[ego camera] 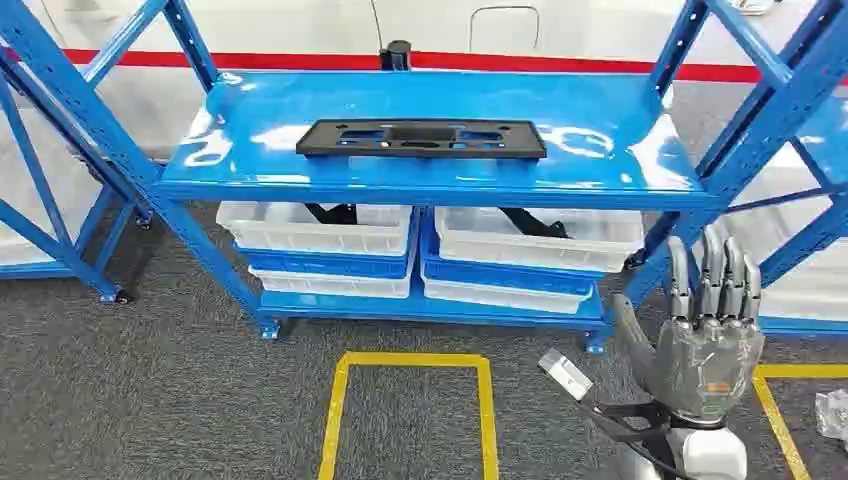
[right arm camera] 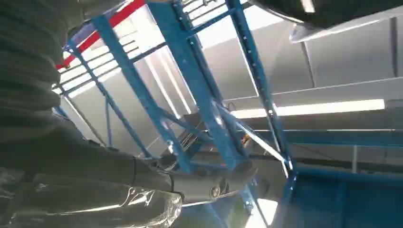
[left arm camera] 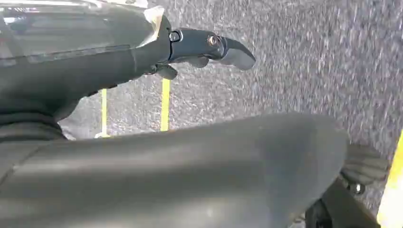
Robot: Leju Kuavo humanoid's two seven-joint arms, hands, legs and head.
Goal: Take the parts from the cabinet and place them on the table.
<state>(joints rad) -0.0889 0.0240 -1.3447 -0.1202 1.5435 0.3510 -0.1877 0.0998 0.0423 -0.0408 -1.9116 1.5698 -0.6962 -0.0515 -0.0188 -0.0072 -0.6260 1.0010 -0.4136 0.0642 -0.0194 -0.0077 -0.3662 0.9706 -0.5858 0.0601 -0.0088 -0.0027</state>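
Note:
A flat black plastic part (ego camera: pixel 421 138) with cut-outs lies across the middle of the blue rack's shelf (ego camera: pixel 250 110). My right hand (ego camera: pixel 705 325) is raised at the lower right, in front of the rack's right post, fingers straight and apart, holding nothing; it is well to the right of and below the part. In the right wrist view its fingers (right arm camera: pixel 209 183) point to the right, across the blue posts. My left hand (left arm camera: pixel 209 47) hangs over the grey carpet in the left wrist view, with nothing in it.
Two white bins (ego camera: pixel 320 230) (ego camera: pixel 540 235) holding more black parts sit on blue trays on the lower shelf. Yellow tape (ego camera: pixel 410 362) marks a box on the grey carpet in front of the rack. More blue racks stand left and right.

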